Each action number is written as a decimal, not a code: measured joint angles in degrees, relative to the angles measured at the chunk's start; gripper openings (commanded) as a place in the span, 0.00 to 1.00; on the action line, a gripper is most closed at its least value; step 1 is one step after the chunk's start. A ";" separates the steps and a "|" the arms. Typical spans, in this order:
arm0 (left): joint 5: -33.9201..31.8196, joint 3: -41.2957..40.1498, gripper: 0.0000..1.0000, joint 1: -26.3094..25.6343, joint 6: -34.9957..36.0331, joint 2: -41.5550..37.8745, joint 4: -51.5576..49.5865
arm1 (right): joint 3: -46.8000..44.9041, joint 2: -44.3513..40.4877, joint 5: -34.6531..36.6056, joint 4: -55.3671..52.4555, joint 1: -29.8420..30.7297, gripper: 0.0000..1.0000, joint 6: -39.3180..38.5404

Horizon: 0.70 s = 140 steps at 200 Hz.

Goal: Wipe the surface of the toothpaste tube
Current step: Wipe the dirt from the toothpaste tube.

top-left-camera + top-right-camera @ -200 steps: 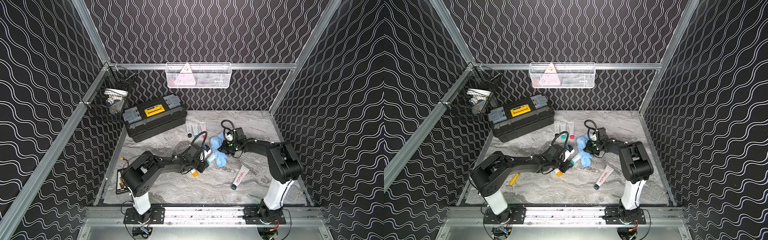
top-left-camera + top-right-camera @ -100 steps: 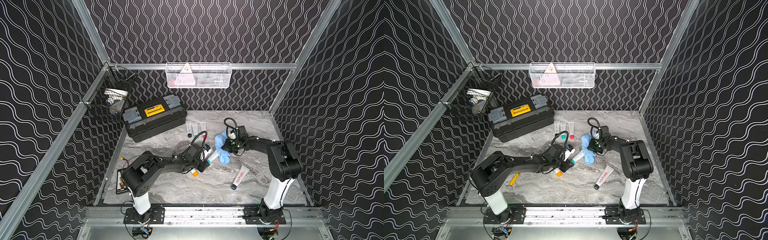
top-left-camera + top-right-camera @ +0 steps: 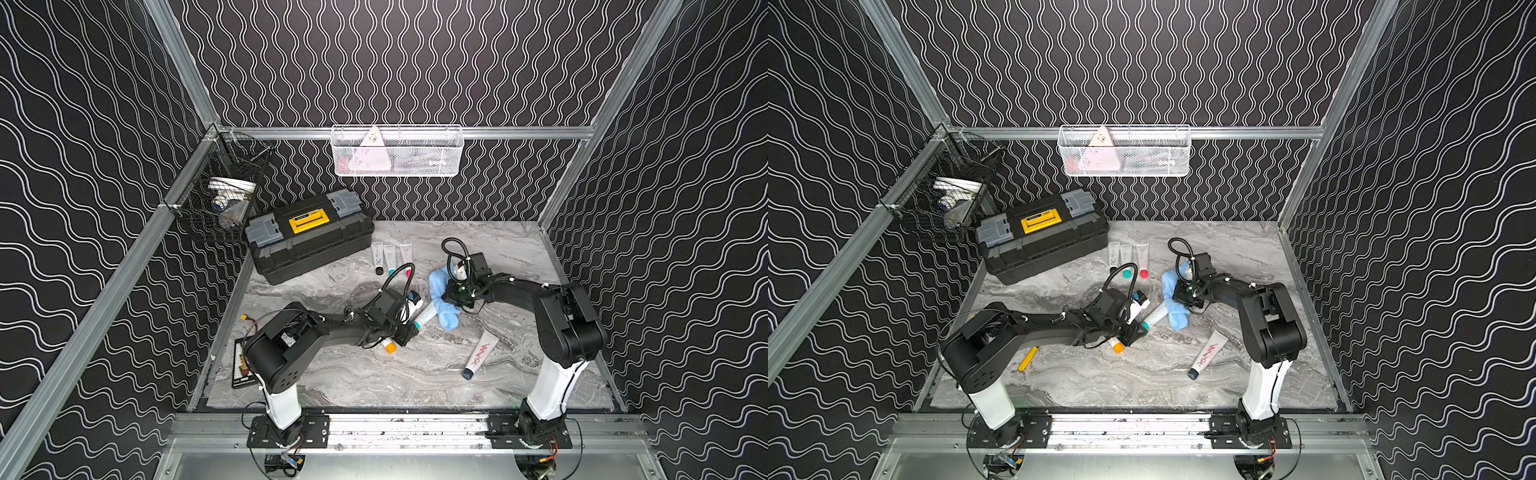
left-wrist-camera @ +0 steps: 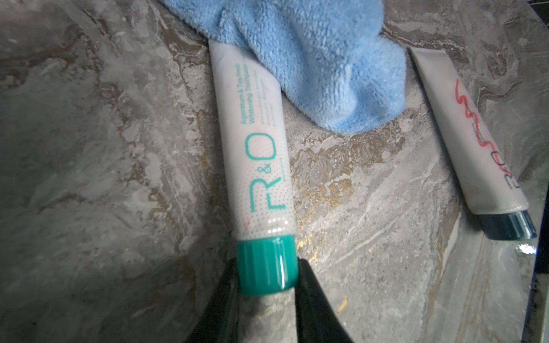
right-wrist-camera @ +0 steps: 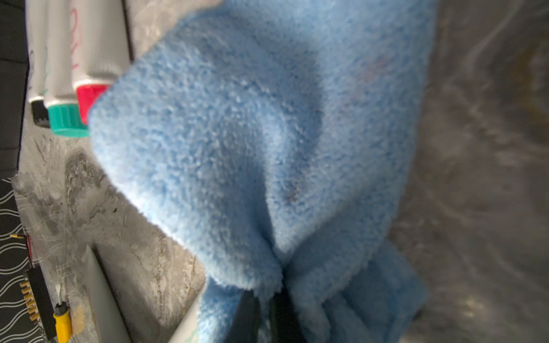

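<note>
Left wrist view shows the toothpaste tube (image 4: 255,154) lying flat on the marble table (image 4: 89,148), its green cap (image 4: 266,252) pinched by the left gripper (image 4: 267,268); the blue cloth (image 4: 320,65) drapes over its crimped end, clamped in the right gripper (image 5: 266,297)

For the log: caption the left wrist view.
Left gripper clamps teal cap of white toothpaste tube; fluffy blue cloth overlaps tail.
</note>
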 measured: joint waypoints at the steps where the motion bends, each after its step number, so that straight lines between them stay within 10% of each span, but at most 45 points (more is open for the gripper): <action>1: 0.00 0.00 0.20 0.00 0.00 0.00 0.00 | -0.09 -0.07 0.07 0.04 0.15 0.00 0.02; 140: 1.29 -0.02 0.20 -0.02 -0.02 0.24 -1.68 | -6.38 -6.47 -4.31 3.45 12.24 0.00 6.88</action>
